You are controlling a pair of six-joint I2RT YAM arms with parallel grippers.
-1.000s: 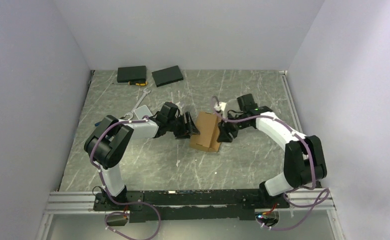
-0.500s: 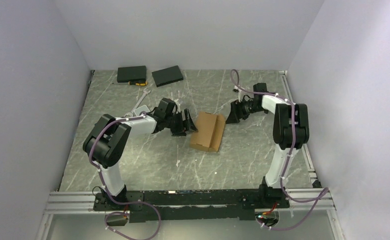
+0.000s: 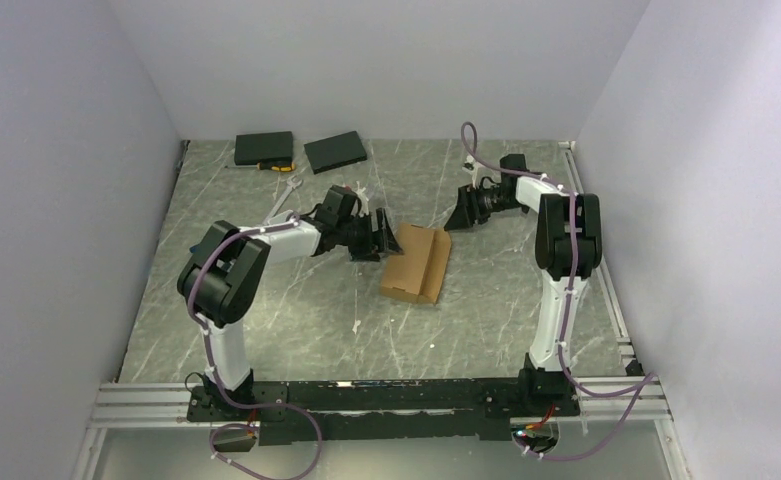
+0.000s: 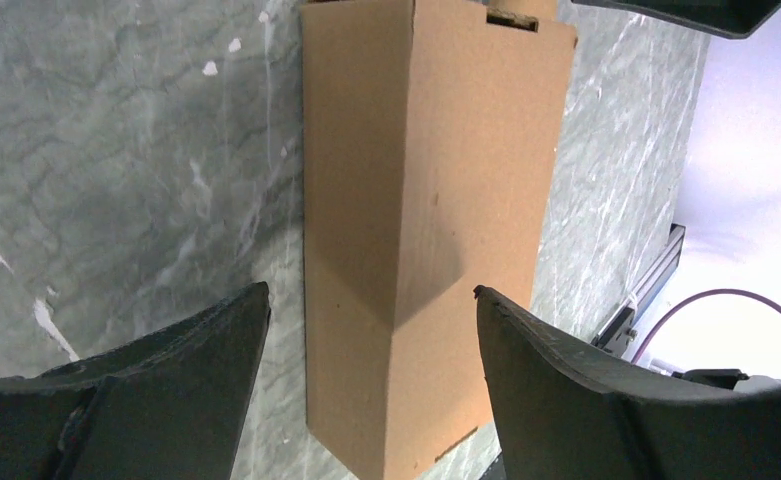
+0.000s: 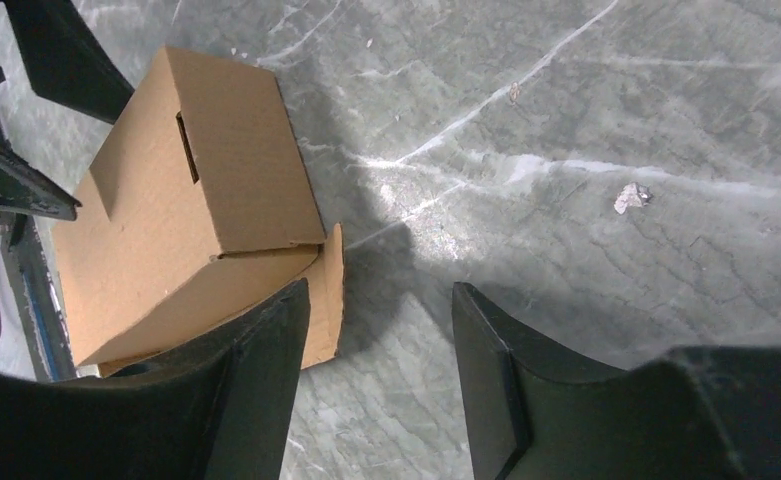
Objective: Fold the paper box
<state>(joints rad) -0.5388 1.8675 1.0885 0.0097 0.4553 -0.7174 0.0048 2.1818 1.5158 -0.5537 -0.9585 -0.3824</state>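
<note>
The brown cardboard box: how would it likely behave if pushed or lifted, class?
Probably light: the brown corrugated cardboard box looks hollow, thin-walled. Likely slides rather than rolls, having flat faces. Its protruding flap may bend if pinched.

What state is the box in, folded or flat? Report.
Folded: the paper box forms a raised carton, not a flat sheet. One long flap juts out along one side, untucked.
</note>
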